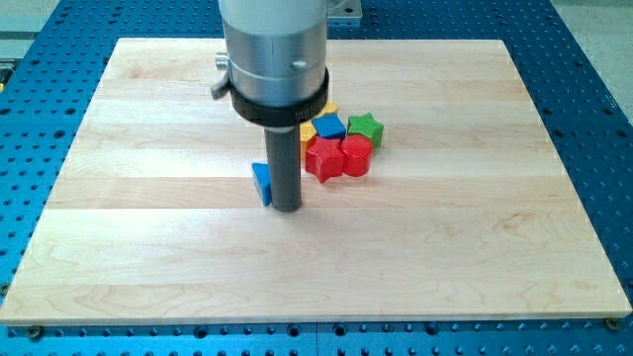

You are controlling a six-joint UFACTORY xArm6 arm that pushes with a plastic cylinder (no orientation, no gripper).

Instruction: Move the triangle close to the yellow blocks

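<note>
A blue triangle block [261, 183] lies near the middle of the wooden board [148, 247]. My tip [287, 208] touches its right side, and the rod hides part of it. Just right of the rod is a tight cluster: a red star [322, 159], a red round-edged block [357, 155], a blue cube [329, 127], a green star [365, 127], and yellow blocks showing only as slivers, one [308, 130] left of the blue cube, another [329, 108] above it. The arm's grey body hides much of the yellow blocks.
The arm's grey cylinder [275, 49] hangs over the board's top centre. A blue perforated table [593, 119] surrounds the board on all sides.
</note>
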